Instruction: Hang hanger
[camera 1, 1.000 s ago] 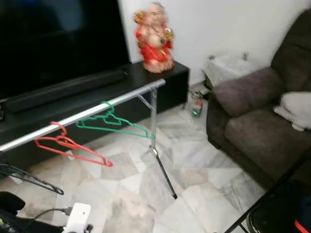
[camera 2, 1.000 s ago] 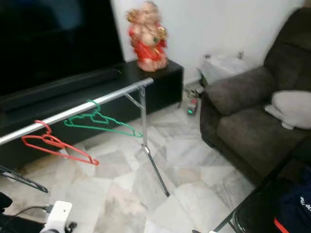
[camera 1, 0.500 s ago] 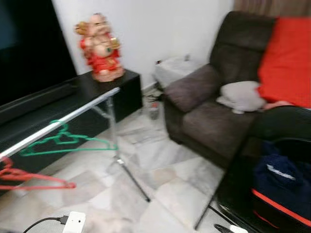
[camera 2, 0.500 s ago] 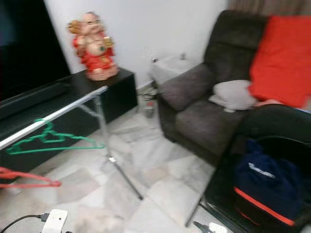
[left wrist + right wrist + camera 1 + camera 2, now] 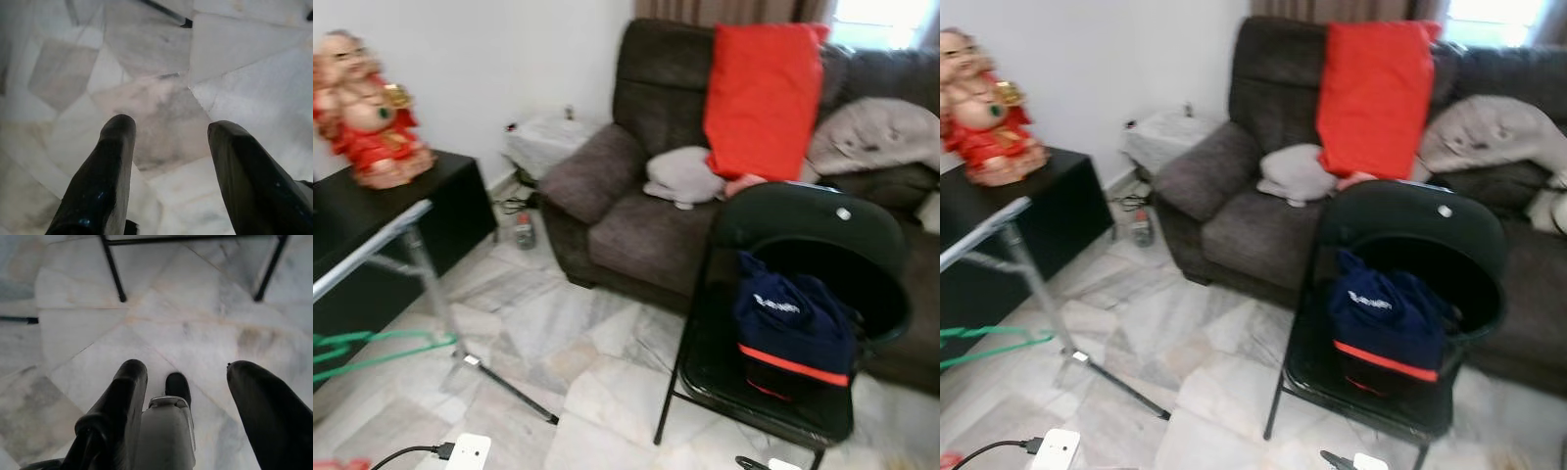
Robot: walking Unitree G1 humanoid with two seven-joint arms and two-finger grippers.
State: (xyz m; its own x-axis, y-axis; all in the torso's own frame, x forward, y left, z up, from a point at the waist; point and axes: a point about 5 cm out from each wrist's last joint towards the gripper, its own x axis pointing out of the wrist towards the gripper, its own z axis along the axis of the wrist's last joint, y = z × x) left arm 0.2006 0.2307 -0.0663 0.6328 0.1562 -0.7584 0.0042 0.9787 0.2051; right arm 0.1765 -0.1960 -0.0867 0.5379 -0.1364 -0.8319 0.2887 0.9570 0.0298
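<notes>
My left gripper (image 5: 171,128) and right gripper (image 5: 188,369) hang with fingers spread over the marble floor (image 5: 156,58); a green hanger (image 5: 372,351) hangs on the rail (image 5: 367,257).

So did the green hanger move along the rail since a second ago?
Cannot tell. The camera turned right; the green hanger sits blurred at the frame's left edge, left of the rail's leg as before.

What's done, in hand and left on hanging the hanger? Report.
Done: a green hanger hangs below the rail. In hand: nothing; the left gripper and right gripper are open above the marble floor. Left: find a hanger, grip it and hook it on the rail.
</notes>
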